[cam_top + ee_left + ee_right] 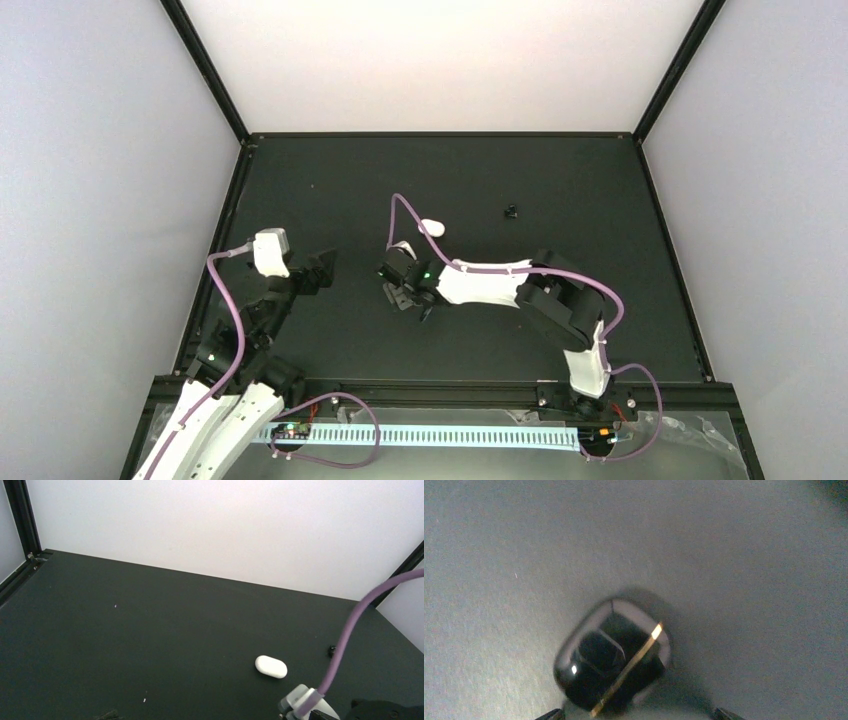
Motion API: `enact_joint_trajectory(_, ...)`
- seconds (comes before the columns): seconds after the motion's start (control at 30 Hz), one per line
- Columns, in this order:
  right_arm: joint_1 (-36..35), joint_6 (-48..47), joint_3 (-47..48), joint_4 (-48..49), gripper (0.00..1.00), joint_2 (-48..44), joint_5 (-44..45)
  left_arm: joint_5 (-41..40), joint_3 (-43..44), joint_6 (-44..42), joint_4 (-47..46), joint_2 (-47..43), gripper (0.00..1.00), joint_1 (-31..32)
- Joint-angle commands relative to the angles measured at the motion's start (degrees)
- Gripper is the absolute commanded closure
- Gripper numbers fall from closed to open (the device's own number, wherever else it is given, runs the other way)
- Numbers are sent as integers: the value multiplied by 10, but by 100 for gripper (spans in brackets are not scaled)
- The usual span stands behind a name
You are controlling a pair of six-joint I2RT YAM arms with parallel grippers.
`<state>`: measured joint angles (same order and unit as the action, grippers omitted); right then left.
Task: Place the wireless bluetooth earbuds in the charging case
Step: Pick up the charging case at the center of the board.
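The charging case (432,228) is a white oval pebble lying shut on the black table, also in the left wrist view (271,666). Both earbuds lie on the table. My right gripper (408,298) hangs low over the table just near-left of the case. In its wrist view it (639,715) is open, with only the two fingertips showing at the bottom edge. A glossy black squarish earbud (614,655) with a gold stripe lies between and just ahead of them. My left gripper (322,268) is open and empty, well left of the case.
A small black earbud (511,211) lies on the table to the right of the case, also in the left wrist view (332,650). The right arm's purple cable (405,215) loops above the case. Black frame rails (225,250) edge the table.
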<state>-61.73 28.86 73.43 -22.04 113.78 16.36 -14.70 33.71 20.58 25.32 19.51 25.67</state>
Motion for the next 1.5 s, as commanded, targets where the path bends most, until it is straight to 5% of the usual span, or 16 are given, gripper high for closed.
enact_joint_trajectory(0.0,-1,-5,-52,7,20,-57,-23,12,4,3,6,3,1,4)
enact_joint_trajectory(0.27,-2,28,-108,49,18,-148,-50,7,2,3,4,7,1,5)
enact_joint_trajectory(0.9,-5,15,-27,65,24,-35,-15,8,-6,-1,-10,10,1,4)
enact_joint_trajectory(1.47,-3,37,55,-12,21,46,64,15,-8,1,-13,10,1,4)
